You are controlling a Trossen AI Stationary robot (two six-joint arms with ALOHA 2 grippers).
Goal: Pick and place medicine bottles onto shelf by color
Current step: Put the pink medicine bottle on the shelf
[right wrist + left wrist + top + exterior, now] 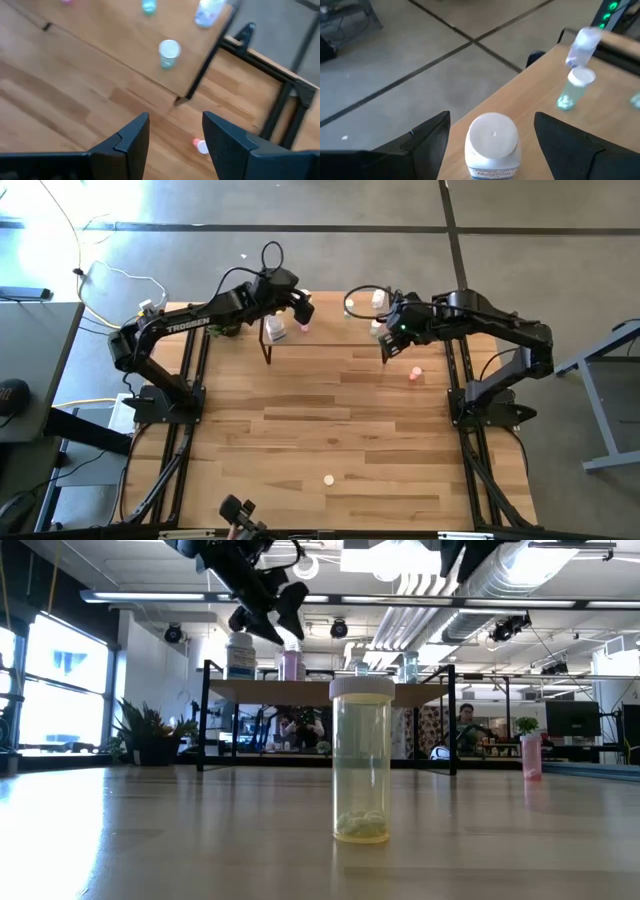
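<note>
The shelf stands at the table's far middle. On it stand a larger white bottle, a pink one, a greenish one and others. My left gripper is open above the shelf's left end, with a finger on either side of the white bottle and apart from it. My right gripper is open and empty above the table by the shelf's right near corner. A pale yellow bottle stands on its base near the table's front. A pink bottle stands right of the shelf.
A green plant sits left of the shelf at the table's far left. The shelf's thin dark legs stand on the table. Bare tabletop lies between the shelf and the pale yellow bottle.
</note>
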